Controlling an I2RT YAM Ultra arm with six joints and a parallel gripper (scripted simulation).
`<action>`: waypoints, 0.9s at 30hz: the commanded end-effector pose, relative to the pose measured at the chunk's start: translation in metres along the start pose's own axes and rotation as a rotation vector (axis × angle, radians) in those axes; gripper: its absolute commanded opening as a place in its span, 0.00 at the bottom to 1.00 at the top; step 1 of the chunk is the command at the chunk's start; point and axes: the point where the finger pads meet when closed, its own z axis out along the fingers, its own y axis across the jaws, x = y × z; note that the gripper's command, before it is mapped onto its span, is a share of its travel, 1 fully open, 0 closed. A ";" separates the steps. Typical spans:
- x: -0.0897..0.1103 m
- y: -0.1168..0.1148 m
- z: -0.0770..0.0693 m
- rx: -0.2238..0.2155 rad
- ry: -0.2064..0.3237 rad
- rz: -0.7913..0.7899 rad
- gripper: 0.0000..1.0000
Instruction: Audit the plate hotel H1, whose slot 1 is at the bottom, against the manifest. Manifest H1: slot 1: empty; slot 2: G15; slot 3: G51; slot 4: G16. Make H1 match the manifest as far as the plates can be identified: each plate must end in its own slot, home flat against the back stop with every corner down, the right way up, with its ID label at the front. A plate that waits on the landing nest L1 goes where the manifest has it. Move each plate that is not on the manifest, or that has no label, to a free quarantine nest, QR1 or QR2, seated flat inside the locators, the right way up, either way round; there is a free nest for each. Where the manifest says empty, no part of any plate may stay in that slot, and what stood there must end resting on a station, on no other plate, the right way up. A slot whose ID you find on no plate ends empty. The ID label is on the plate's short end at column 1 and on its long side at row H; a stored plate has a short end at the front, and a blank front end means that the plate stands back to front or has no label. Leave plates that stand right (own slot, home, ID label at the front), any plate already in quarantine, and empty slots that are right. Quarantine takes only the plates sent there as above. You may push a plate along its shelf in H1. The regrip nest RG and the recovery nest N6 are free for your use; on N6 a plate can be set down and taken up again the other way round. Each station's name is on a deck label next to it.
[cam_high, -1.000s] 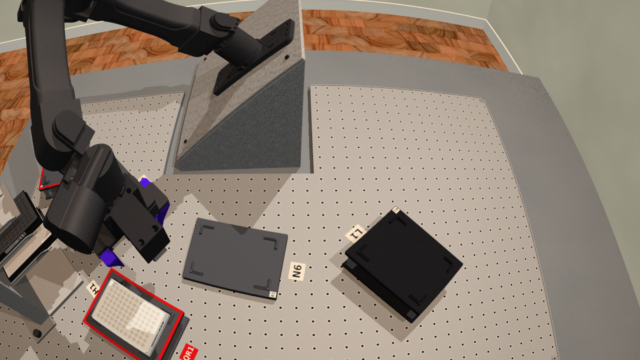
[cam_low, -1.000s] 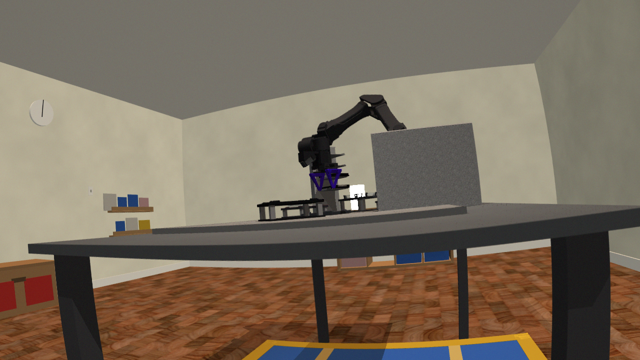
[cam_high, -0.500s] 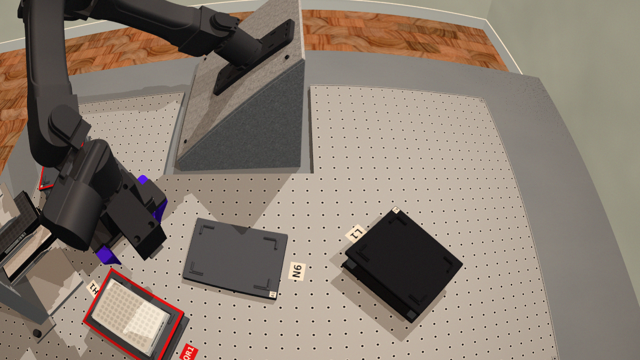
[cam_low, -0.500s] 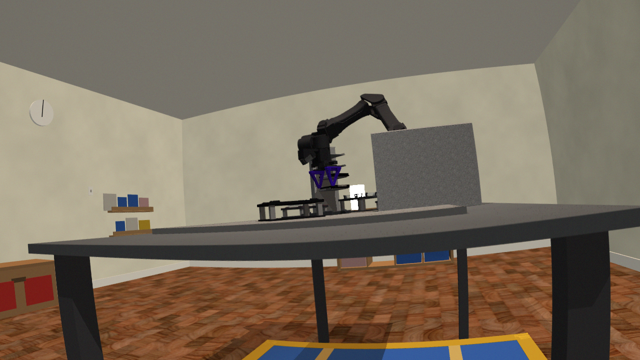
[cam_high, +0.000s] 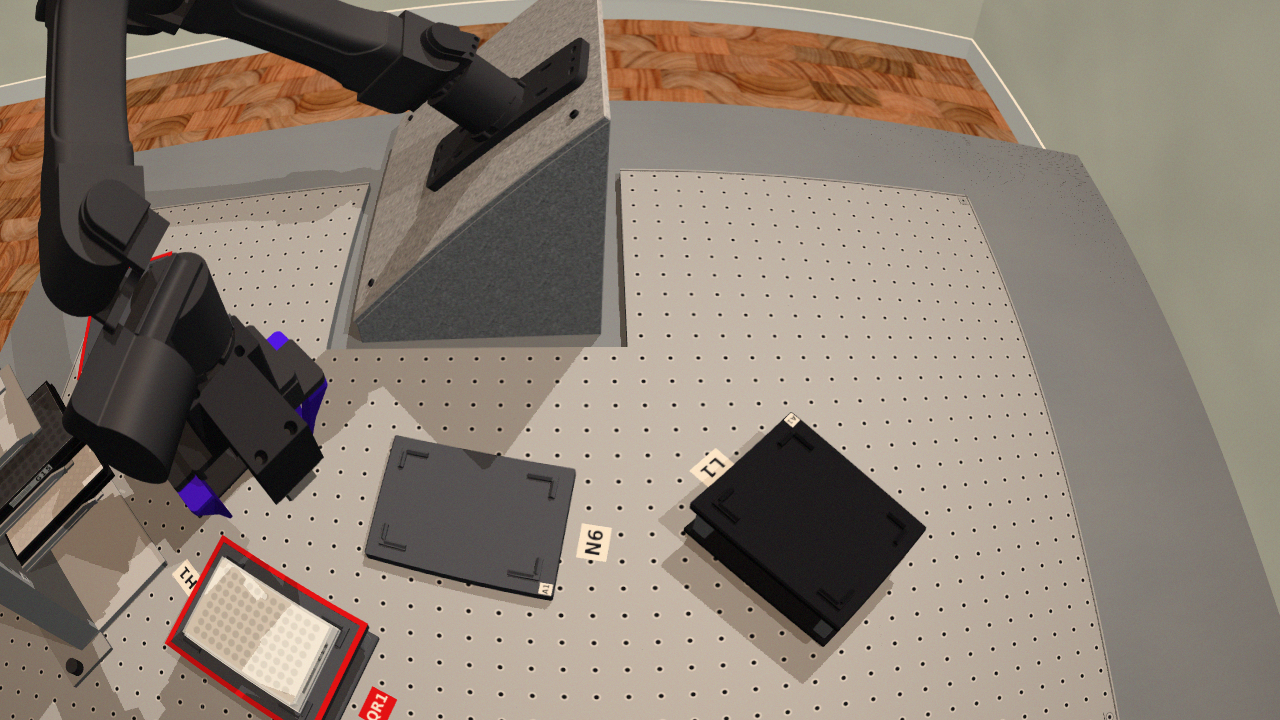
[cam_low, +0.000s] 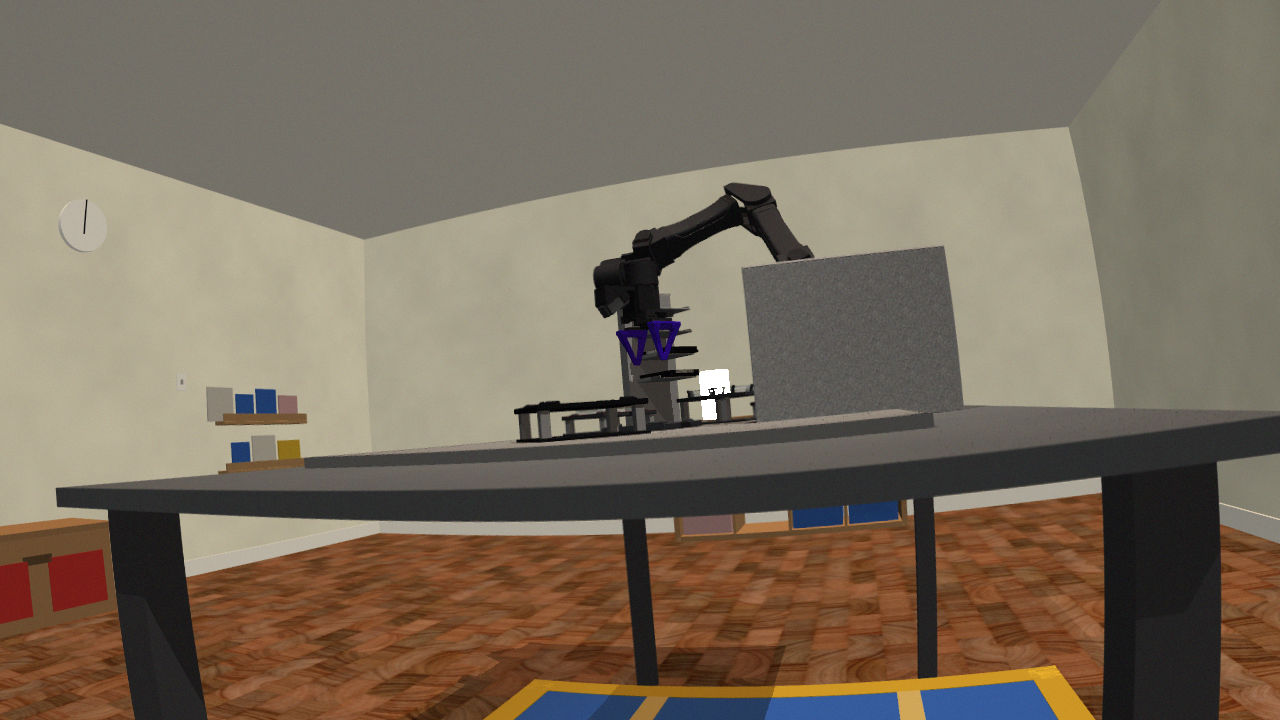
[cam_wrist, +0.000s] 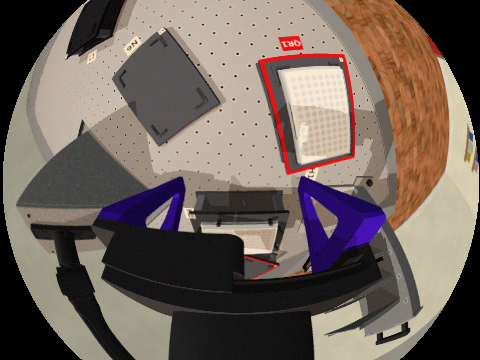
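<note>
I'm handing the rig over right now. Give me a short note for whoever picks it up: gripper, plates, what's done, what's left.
Gripper: fingers wide open, nothing held, hovering above the RG nest.
Plates: one well plate sits inside the red-framed QR1 nest. At least one more plate shows in H1; its label is unreadable here.
N6 and L1 carry no plate.
Done: apparently one plate quarantined.
Left: read H1 slot labels, fix the slots against the manifest. QR2 is mostly hidden behind the arm.

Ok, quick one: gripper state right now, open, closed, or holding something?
Gripper: open, jaws spread wide, nothing between them.
</note>
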 end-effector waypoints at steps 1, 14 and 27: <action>0.000 0.002 -0.007 -0.001 -0.001 -0.005 1.00; 0.000 0.002 -0.033 -0.001 -0.001 -0.005 1.00; 0.000 0.002 -0.063 -0.001 -0.002 -0.005 1.00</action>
